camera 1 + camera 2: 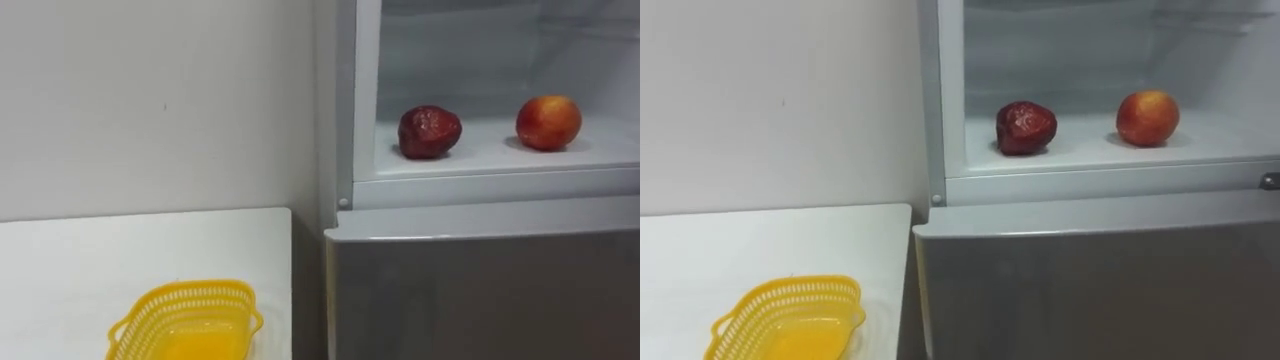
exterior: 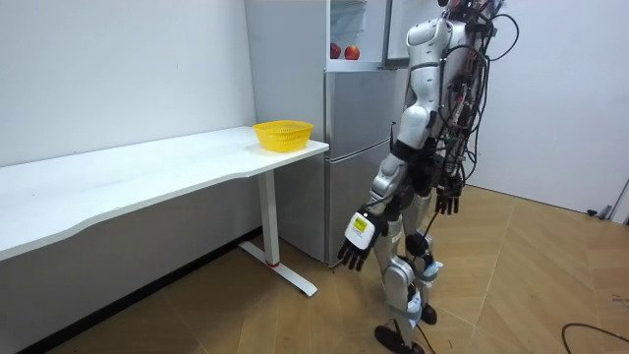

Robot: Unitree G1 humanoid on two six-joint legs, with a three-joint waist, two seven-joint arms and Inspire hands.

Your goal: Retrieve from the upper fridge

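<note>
The upper fridge compartment stands open. On its white shelf (image 1: pixel 500 155) lie a dark red fruit (image 1: pixel 429 131) on the left and an orange-red fruit (image 1: pixel 548 122) on the right, apart from each other; they also show in the right eye view as the dark fruit (image 1: pixel 1025 127) and the orange-red fruit (image 1: pixel 1147 117). In the room view I stand facing the fridge with both arms hanging. My left hand (image 2: pixel 356 241) is low beside my thigh with relaxed fingers. My right hand (image 2: pixel 447 202) hangs on the far side, fingers loose and holding nothing.
A yellow plastic basket (image 1: pixel 186 320) sits near the right end of the white table (image 1: pixel 90 260), just left of the fridge. The grey lower fridge door (image 1: pixel 480 290) is closed. A white wall rises behind the table.
</note>
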